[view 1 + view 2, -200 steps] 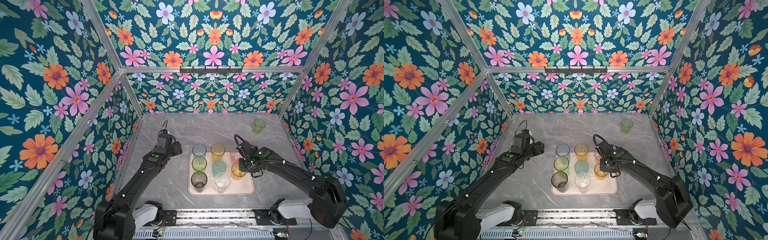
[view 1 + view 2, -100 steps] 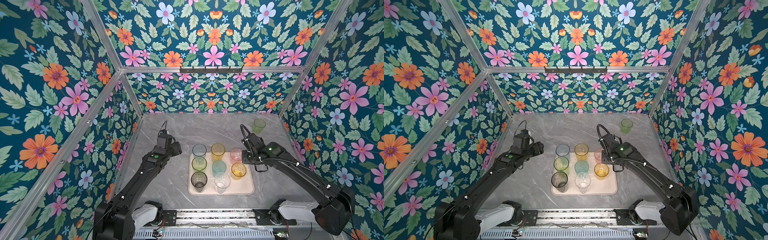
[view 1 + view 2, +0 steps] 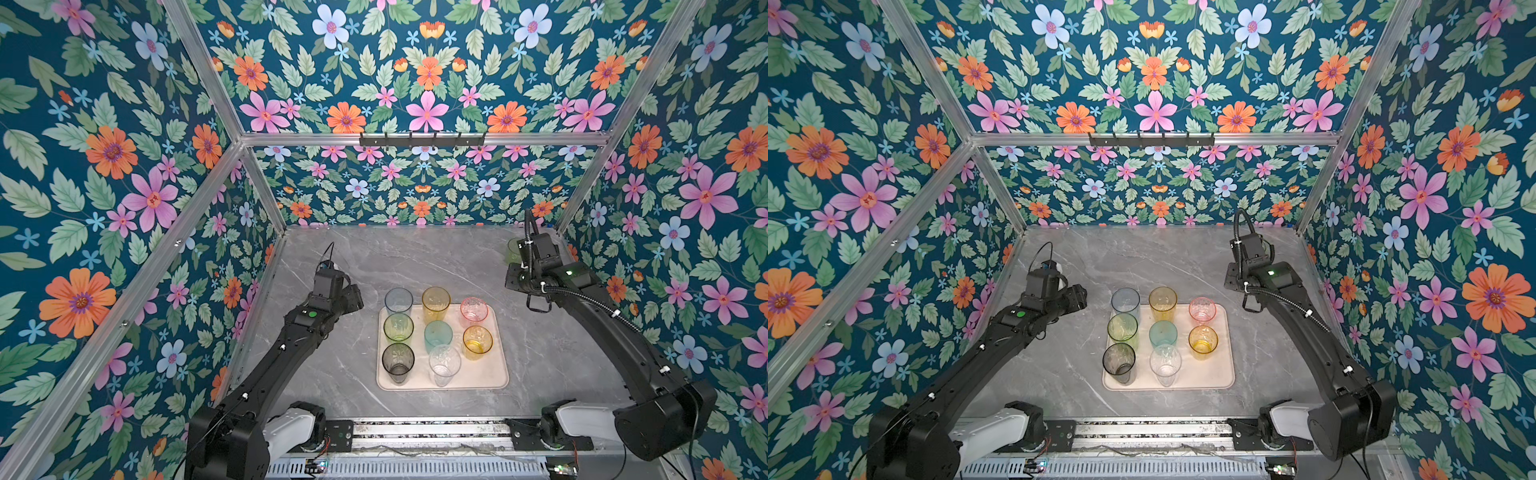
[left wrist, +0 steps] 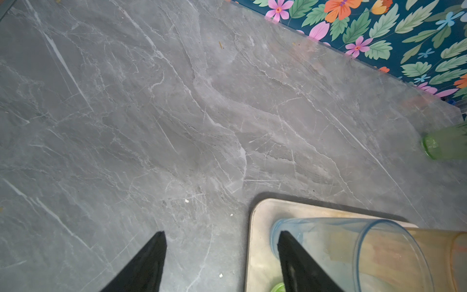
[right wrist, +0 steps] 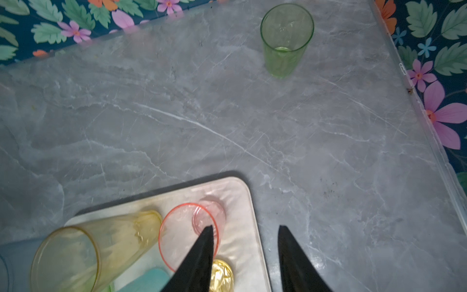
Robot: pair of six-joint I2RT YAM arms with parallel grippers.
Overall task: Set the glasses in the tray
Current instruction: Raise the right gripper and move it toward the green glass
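Overhead, the left gripper (image 4: 221, 236) hung near the far-left corner of the tray (image 3: 486, 376), its fingers (image 4: 151, 260) spread wide and holding nothing. The cream tray lay on the grey marble table (image 3: 415, 262), near its front edge, and carried eight of the glasses, all upright. In its left column stood the blue-grey glass (image 3: 398, 300), the yellow-green glass (image 3: 398, 327) and the smoky glass (image 3: 397, 359), from far to near. In the middle column stood the tall amber glass (image 3: 435, 299), the teal glass (image 3: 437, 334) and the clear glass (image 3: 444, 361). On the right stood the pink glass (image 3: 473, 309) and the short amber glass (image 3: 477, 340). Farther right, the right gripper (image 5: 245, 227) hung beyond the tray's far-right corner, its fingers (image 5: 298, 263) partly apart and empty. The green glass (image 5: 286, 38) stood upright on the table in the far-right corner, well apart from the tray and untouched.
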